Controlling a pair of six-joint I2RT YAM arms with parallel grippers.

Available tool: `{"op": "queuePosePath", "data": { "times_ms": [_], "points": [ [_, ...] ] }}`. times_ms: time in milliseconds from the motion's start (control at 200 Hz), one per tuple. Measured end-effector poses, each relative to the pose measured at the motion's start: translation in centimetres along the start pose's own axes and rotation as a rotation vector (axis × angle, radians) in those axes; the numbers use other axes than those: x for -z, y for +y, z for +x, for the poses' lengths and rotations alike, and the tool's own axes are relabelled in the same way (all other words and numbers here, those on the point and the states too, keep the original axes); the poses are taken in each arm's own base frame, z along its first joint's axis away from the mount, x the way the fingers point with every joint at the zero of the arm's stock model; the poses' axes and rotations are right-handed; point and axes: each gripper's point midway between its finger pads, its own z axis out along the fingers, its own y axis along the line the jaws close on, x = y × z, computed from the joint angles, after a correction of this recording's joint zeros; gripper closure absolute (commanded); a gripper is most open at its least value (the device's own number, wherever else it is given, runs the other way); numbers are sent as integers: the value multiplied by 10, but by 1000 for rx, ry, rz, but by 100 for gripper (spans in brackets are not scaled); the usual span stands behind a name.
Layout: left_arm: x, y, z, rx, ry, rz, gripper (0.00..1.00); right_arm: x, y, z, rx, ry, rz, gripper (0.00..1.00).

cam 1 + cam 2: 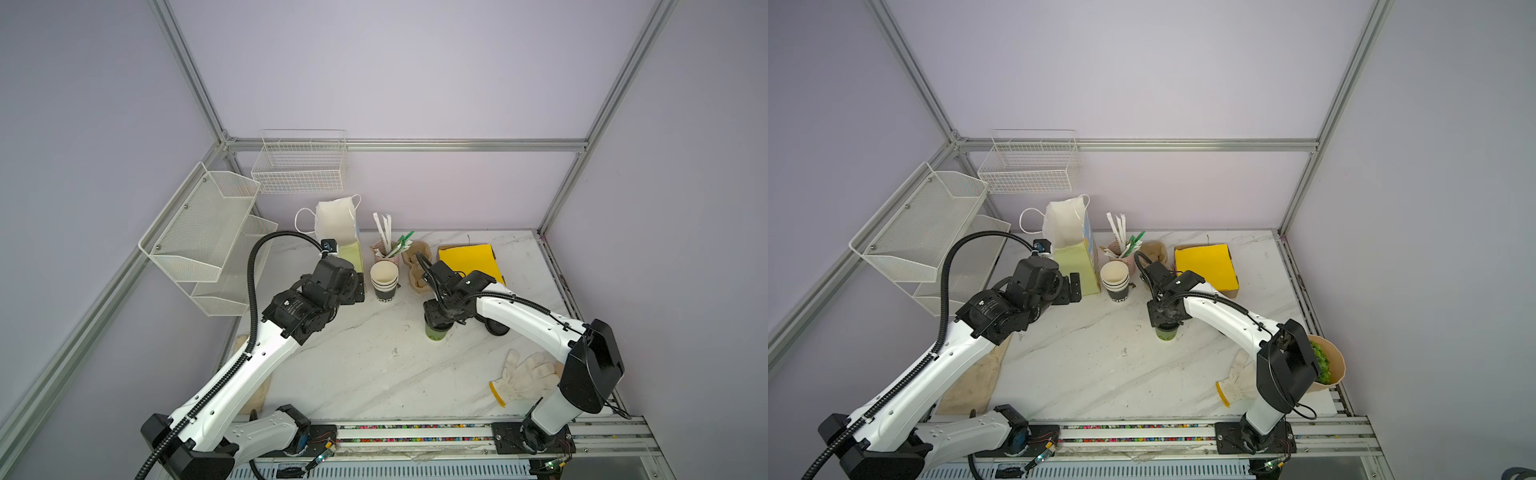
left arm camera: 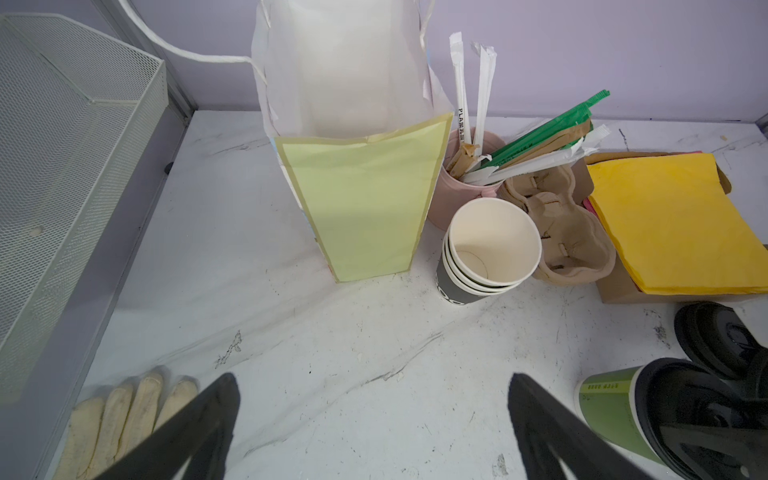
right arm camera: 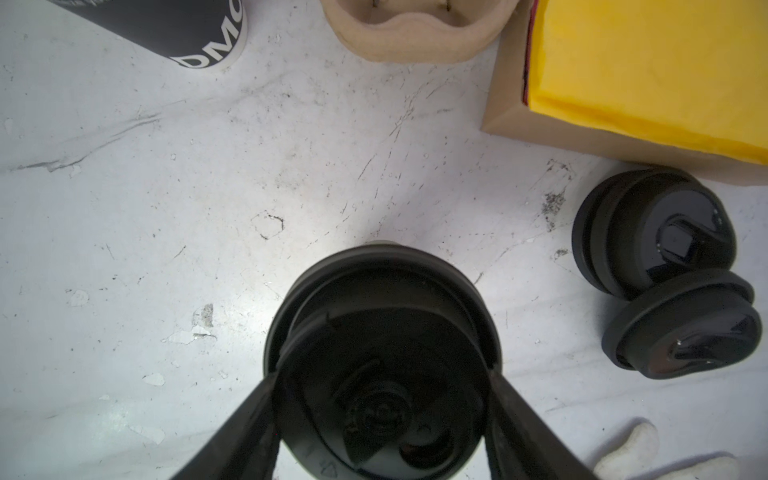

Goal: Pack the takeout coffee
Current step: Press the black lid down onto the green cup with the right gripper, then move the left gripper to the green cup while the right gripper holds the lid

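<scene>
- Marble table (image 1: 374, 374), right of centre: the takeout coffee (image 1: 435, 333) stands upright.
- Right gripper (image 3: 382, 370) sits above it, fingers pinching its lidded top, probably for lifting.
- Left gripper (image 2: 372, 384), fingers spread, hovers by the paper bag (image 2: 361, 208).

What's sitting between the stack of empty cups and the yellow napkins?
A brown pulp cup carrier sits between the stacked cups and the yellow napkins, clearest in the left wrist view.

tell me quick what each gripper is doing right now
left gripper: open, holding nothing.
right gripper: closed on the black plastic lid atop the dark green paper coffee cup.
</scene>
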Motion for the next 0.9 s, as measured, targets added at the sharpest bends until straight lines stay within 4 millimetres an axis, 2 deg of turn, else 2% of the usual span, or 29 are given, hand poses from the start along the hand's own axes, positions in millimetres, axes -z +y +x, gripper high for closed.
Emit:
{"op": "queuePosePath", "data": {
  "times_ms": [175, 445, 580, 900],
  "points": [
    [-11, -17, 13, -16, 67, 61, 0, -1, -3, 2, 7, 32, -12, 36],
    [-31, -56, 47, 38, 244, 204, 0, -2, -2, 1, 25, 58, -12, 36],
    [-42, -71, 72, 93, 347, 247, 0, -2, -2, 0, 36, 61, -12, 37],
    [-91, -115, 139, 130, 588, 259, 0, -3, -2, 1, 64, 61, -18, 37]
  ]
}}
